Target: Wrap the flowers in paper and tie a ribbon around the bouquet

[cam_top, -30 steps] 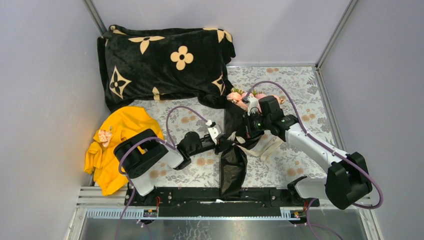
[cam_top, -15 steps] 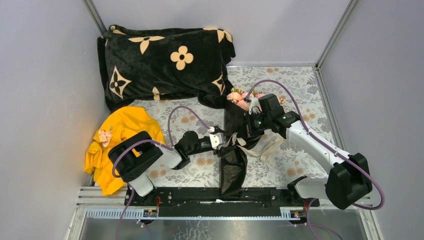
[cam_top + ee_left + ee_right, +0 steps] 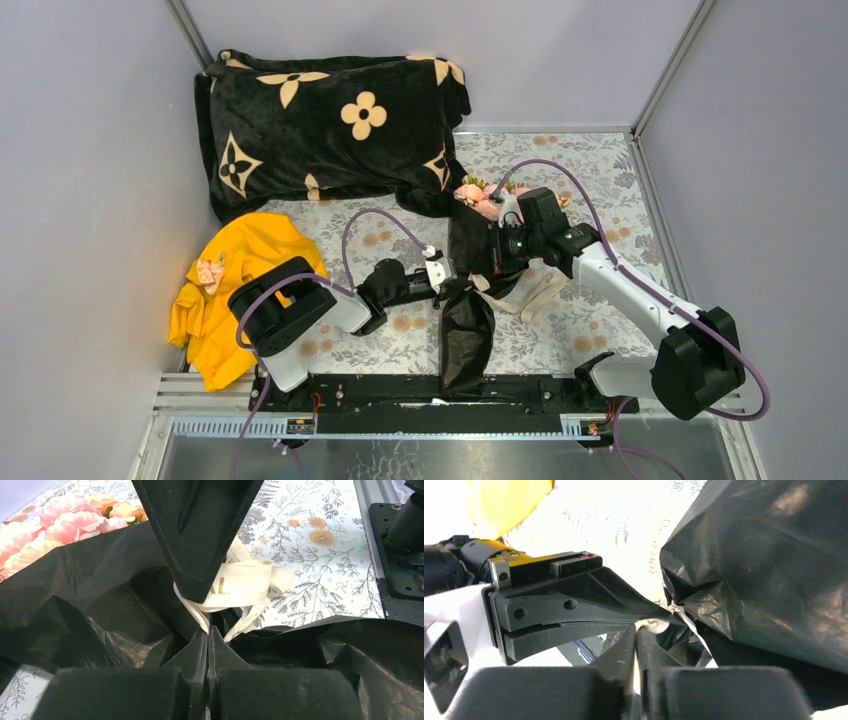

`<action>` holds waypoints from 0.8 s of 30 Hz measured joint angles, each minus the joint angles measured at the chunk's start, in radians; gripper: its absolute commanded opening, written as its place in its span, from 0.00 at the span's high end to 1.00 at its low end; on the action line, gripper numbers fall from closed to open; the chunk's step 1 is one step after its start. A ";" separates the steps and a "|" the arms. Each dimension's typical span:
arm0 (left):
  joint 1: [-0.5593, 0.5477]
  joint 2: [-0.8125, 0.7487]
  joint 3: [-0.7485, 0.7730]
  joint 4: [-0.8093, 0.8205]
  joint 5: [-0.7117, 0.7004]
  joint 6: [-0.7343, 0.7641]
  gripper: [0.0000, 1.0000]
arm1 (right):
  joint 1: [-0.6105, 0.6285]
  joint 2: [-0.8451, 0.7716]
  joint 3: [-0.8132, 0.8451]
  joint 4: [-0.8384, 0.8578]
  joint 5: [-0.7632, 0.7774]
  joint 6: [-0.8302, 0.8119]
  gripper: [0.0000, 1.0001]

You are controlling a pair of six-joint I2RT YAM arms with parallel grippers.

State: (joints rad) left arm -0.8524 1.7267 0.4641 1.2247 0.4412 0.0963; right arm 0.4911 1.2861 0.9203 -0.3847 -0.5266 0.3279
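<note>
The bouquet lies on the floral tablecloth, its pink flowers (image 3: 478, 197) at the far end and the crinkled black paper (image 3: 465, 340) narrowing towards the near rail. The cream ribbon (image 3: 535, 292) is bunched at the bouquet's waist, with ends trailing to the right. My left gripper (image 3: 447, 284) reaches that waist from the left. In the left wrist view my left gripper (image 3: 207, 631) is shut on a ribbon (image 3: 245, 582) strand, beside the flowers (image 3: 65, 520) and paper (image 3: 90, 580). My right gripper (image 3: 637, 631), arriving from the right, is shut on the ribbon (image 3: 653, 625), tip to tip with the left.
A thick black blanket (image 3: 320, 120) with tan flower marks fills the far left. A yellow garment (image 3: 235, 280) lies at the left edge, behind my left arm. Grey walls close in the floral tablecloth (image 3: 600, 170), and a black rail (image 3: 400, 390) runs along the near edge.
My left gripper has edged closer to the bouquet's waist and closed on the ribbon. The right arm and the bouquet have hardly moved.
</note>
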 measured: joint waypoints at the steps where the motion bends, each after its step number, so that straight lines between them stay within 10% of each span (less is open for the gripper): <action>1: -0.001 0.000 0.000 0.000 -0.003 -0.004 1.00 | 0.000 -0.001 0.000 0.000 0.005 0.005 0.70; 7: -0.005 -0.001 0.000 -0.008 -0.063 -0.056 1.00 | -0.004 -0.037 0.036 -0.139 0.262 0.048 0.42; 14: -0.005 -0.036 -0.017 -0.042 -0.158 -0.261 1.00 | -0.145 -0.140 0.005 -0.316 0.585 0.181 0.40; 24: -0.005 -0.050 -0.055 -0.044 -0.199 -0.398 1.00 | -0.147 -0.220 -0.260 -0.327 0.528 0.364 0.32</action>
State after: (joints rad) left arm -0.8574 1.6768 0.4091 1.1809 0.2424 -0.3019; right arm 0.3443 1.0657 0.6601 -0.7120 0.0017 0.6918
